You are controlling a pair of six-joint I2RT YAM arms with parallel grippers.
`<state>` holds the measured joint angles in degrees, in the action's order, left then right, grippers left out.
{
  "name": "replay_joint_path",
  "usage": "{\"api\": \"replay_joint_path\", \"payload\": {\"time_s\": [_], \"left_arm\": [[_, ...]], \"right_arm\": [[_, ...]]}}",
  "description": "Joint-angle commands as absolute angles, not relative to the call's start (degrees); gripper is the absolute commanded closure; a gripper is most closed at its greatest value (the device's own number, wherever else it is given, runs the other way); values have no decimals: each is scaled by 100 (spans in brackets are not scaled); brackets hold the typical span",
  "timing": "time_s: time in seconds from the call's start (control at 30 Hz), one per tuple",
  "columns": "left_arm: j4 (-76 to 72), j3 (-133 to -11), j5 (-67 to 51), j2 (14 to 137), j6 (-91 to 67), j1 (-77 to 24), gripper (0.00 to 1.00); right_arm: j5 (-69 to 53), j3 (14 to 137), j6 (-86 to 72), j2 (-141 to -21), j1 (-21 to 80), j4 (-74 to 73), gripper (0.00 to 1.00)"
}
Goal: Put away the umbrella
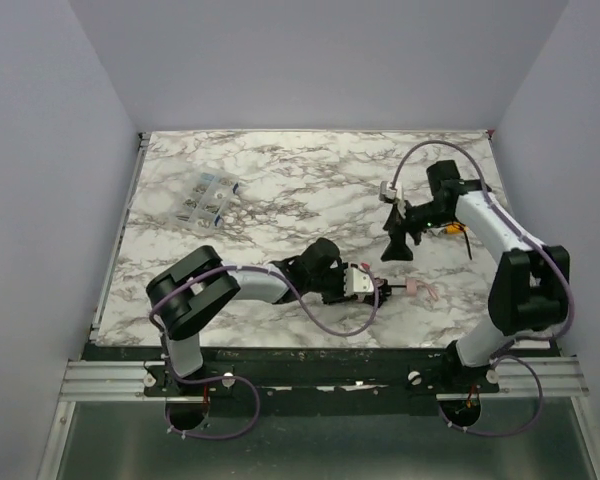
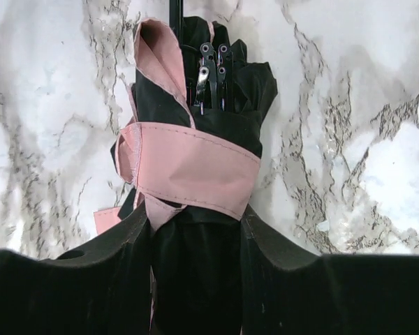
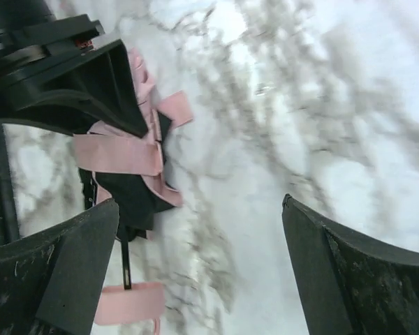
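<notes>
The umbrella point(image 2: 188, 164) is folded into a dark bundle wrapped by a pink strap, and it lies on the marble table. My left gripper point(image 2: 195, 279) is shut on the bundle's lower part, with a finger pressed against each side. In the top view the left gripper point(image 1: 373, 290) lies low near the table's front, and the umbrella's small pink handle point(image 1: 417, 289) sticks out to its right. My right gripper point(image 1: 398, 246) hangs open above the table, just behind the handle. In the right wrist view the umbrella point(image 3: 126, 174) and its handle point(image 3: 129, 302) sit left of the open right gripper point(image 3: 202, 258).
A clear plastic case point(image 1: 208, 198) lies at the back left of the marble table point(image 1: 300, 180). A small orange object point(image 1: 447, 230) sits by the right arm's wrist. Grey walls close in the table on three sides.
</notes>
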<state>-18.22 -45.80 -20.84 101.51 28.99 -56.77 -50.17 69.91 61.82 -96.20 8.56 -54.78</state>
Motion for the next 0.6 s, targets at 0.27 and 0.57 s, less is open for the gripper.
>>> {"api": "replay_joint_path", "payload": {"time_s": [0.27,0.57], "left_arm": [[1642,-6169,-4381,12268,911,-4414,100],[2515,-6929,-4840,13129,634,-4260,100]], "right_arm": [[-5729,4297,9022,-7010,580,-4262,5],[-4088,3002,7804,-6659,1896,-1614,2]]}}
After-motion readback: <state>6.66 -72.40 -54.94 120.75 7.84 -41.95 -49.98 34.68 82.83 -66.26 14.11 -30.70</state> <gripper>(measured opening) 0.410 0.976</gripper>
